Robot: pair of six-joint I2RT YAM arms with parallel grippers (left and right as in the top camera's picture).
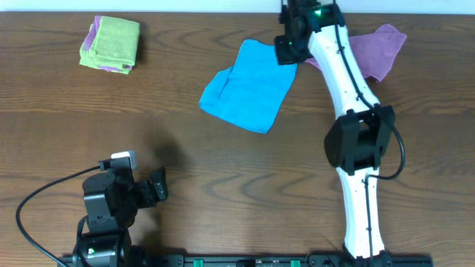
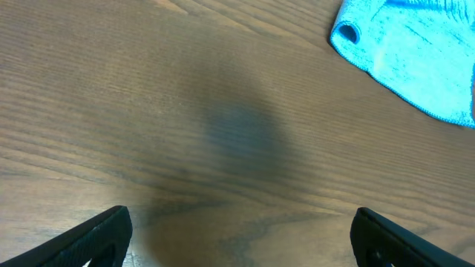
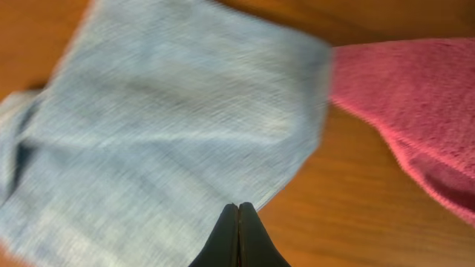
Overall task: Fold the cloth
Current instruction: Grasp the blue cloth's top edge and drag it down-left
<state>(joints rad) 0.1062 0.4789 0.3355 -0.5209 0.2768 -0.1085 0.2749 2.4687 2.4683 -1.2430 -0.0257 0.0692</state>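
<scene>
Right gripper (image 1: 288,48) (image 3: 239,222) is clamped tight, fingers (image 3: 226,237) pressed together with no gap, at the far right corner of the blue cloth (image 1: 245,89) (image 3: 171,126); it looks empty, hovering above the cloth, though the right wrist view is blurred. Right arm (image 1: 349,111) reaches from the near edge of the bench up to the far edge, right of centre

Blue cloth lies around the middle of the bench, toward the far edge, spread mostly flat, tilted diagonally. Its left part is doubled over into a small flap (image 1: 223,81); in the left wrist view one corner (image 2: 345,33) is curled into a little roll

Left gripper (image 1: 157,185) (image 2: 241,248) sits near the near left corner, jaws spread wide, nothing between them, over bare wood table (image 1: 59,126) (image 2: 148,111). It is well apart from the blue cloth (image 2: 415,59), which shows only in the top right of its view

Purple cloth (image 1: 382,44) (image 3: 415,96) lies at the far edge just right of the blue cloth, partly under the right arm, touching or nearly touching the blue cloth's corner

Folded green cloth (image 1: 111,41) sits near the far left corner on top of another purple piece (image 1: 93,35), well apart from everything else
</scene>
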